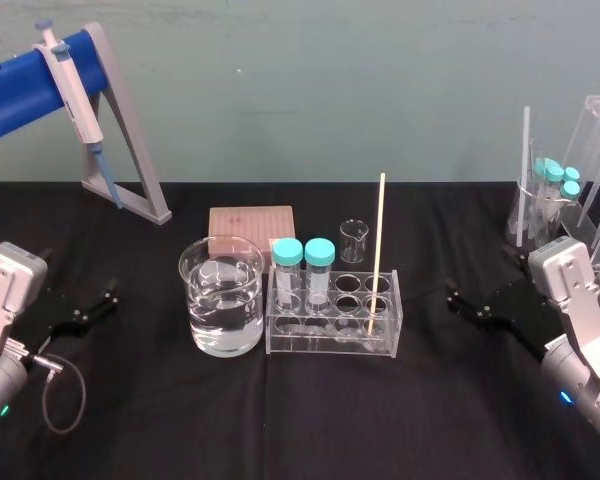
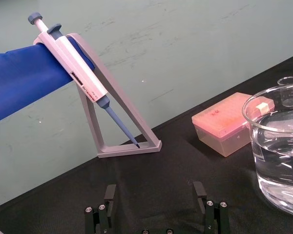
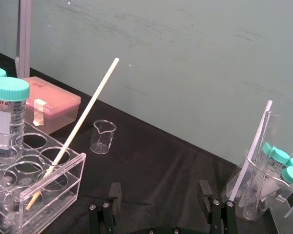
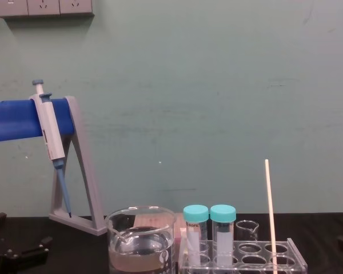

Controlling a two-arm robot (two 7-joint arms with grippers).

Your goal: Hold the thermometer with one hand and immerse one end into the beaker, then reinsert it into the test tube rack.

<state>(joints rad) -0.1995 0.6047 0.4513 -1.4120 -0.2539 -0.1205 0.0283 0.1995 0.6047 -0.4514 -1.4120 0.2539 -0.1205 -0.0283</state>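
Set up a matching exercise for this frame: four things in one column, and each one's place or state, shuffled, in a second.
1. thermometer
2. beaker
3. left gripper
4. right gripper

A. fingers open, left of the beaker
B. fingers open, right of the test tube rack
C. stands tilted in a rack hole
D. holds clear liquid, just left of the rack

Pairs: 1-C, 2-D, 3-A, 4-B.

test tube rack (image 1: 332, 320) sits mid table (image 1: 280, 420). thermometer (image 1: 378, 250) stands in a hole at its right end, two capped tubes (image 1: 302, 270) at its left end. beaker (image 1: 222, 295) just left of the rack, tip box (image 1: 251, 228) and tiny beaker (image 1: 353, 240) behind it, pipette stand (image 1: 130, 150) far back-left.
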